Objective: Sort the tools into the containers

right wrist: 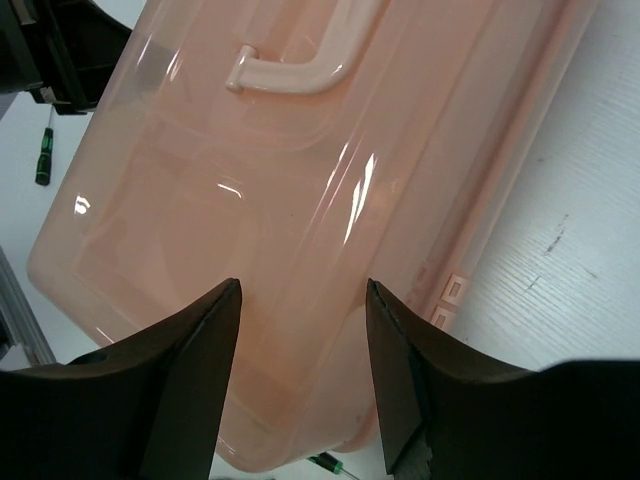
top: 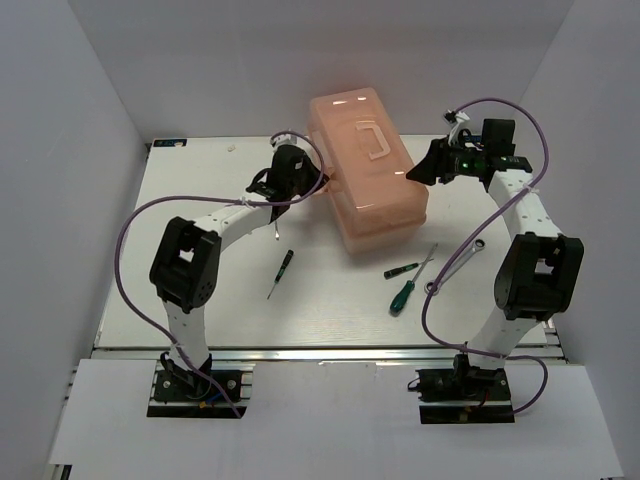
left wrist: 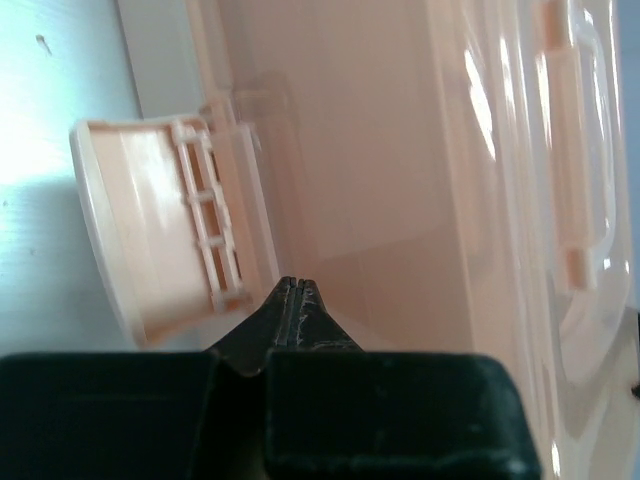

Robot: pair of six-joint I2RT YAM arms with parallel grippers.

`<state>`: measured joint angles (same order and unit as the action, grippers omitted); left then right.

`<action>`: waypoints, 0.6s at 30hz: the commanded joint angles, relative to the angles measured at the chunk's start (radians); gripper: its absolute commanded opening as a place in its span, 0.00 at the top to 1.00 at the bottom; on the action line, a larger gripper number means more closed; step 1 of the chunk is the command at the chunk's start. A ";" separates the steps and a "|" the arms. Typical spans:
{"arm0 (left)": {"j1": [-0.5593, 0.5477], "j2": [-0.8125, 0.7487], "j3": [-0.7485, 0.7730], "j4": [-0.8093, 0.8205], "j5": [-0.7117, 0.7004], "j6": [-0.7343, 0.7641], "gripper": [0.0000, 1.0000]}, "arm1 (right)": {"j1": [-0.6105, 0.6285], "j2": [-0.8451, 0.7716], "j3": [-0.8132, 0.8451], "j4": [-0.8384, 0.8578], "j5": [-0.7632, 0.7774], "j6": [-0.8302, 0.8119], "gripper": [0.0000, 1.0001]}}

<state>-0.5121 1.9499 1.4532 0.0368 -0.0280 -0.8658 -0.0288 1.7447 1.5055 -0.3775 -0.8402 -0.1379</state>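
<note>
Left gripper [left wrist: 298, 295] pinched shut beside the flipped-out latch [left wrist: 170, 220]. Right gripper [right wrist: 302, 290] spread wide at the lidded toolbox [top: 370, 170]. I can't see inside it.

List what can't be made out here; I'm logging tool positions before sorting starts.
- Inside the toolbox: it is closed, and its cloudy plastic hides the compartments in every view.
- A small pale item, top view: partly under the left arm, too small to identify.
- One screwdriver, right wrist view: mostly hidden behind the toolbox at the bottom edge.
- The left gripper, left wrist view: shut, but contact with the toolbox cannot be judged.
</note>
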 commanded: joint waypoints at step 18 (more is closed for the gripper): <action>-0.062 0.271 0.936 -0.262 0.191 0.251 0.46 | 0.098 -0.117 -0.249 -0.146 0.027 0.024 0.38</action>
<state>-0.5526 2.0785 2.2616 -0.0120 0.0982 -0.6174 0.0334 1.6135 1.3373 -0.3824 -0.8886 -0.1055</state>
